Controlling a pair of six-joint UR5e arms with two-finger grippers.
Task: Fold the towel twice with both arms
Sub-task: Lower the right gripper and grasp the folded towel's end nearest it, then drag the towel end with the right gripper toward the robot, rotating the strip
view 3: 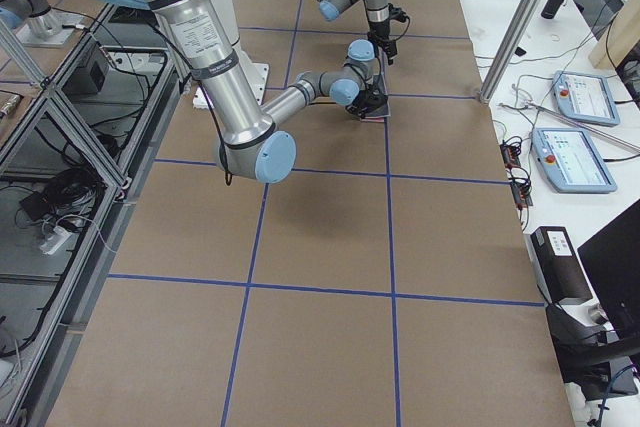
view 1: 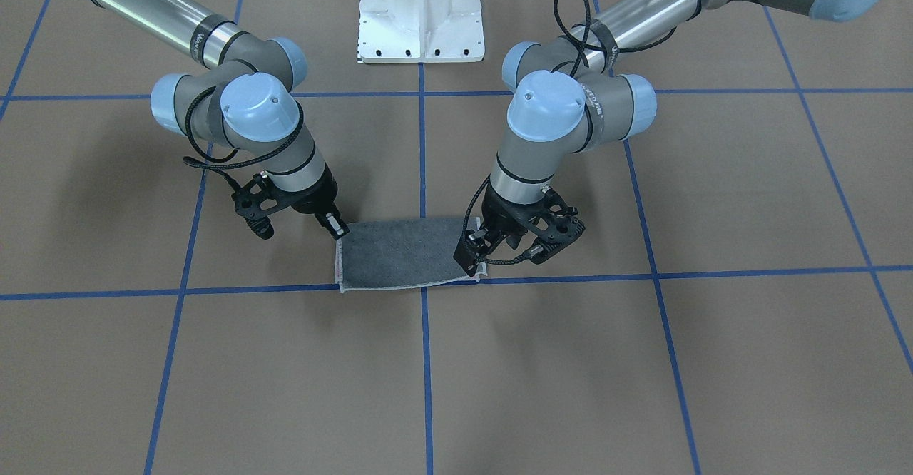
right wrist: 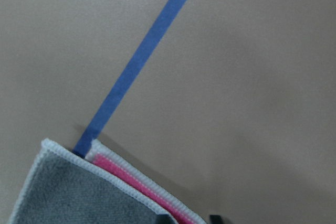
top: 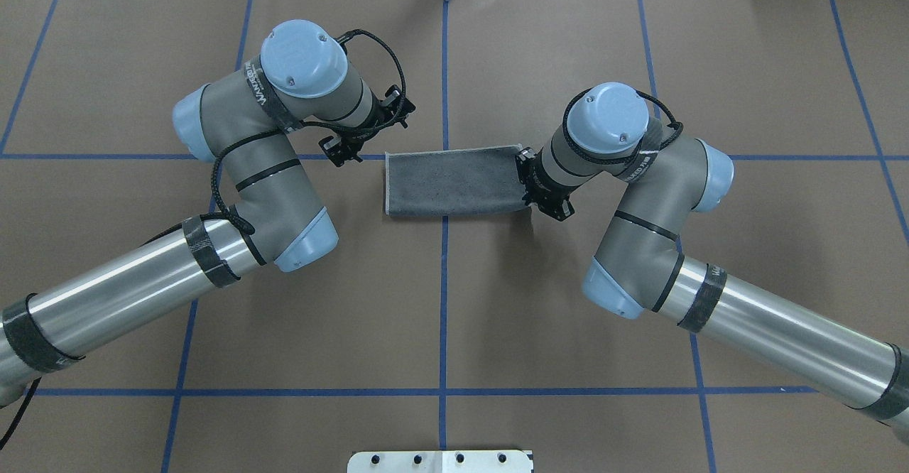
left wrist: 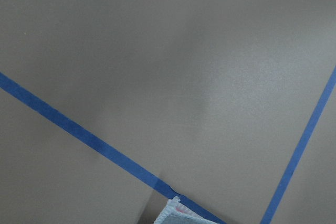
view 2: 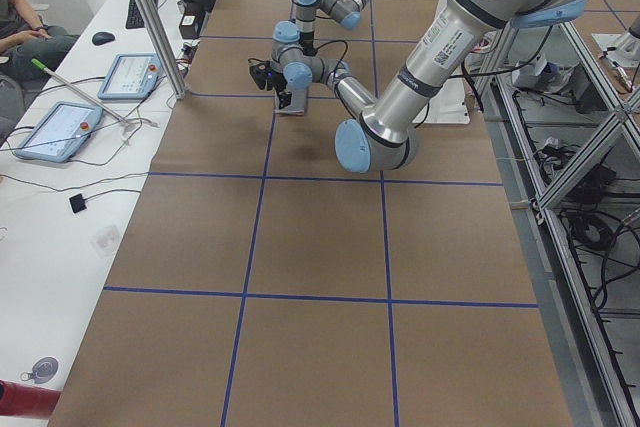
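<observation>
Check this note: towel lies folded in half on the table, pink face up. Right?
Not quite. The towel does lie folded in half on the table, but its dark grey face is up, as the overhead view shows. Pink shows only between the layers at the edge, in the right wrist view.

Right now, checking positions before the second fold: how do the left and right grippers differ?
The left gripper is at the towel's corner far from the white base; the right gripper is at the opposite corner, near it. The left gripper's wrist view shows only a corner tip; the right gripper's shows layered edges with pink. Both point down.
</observation>
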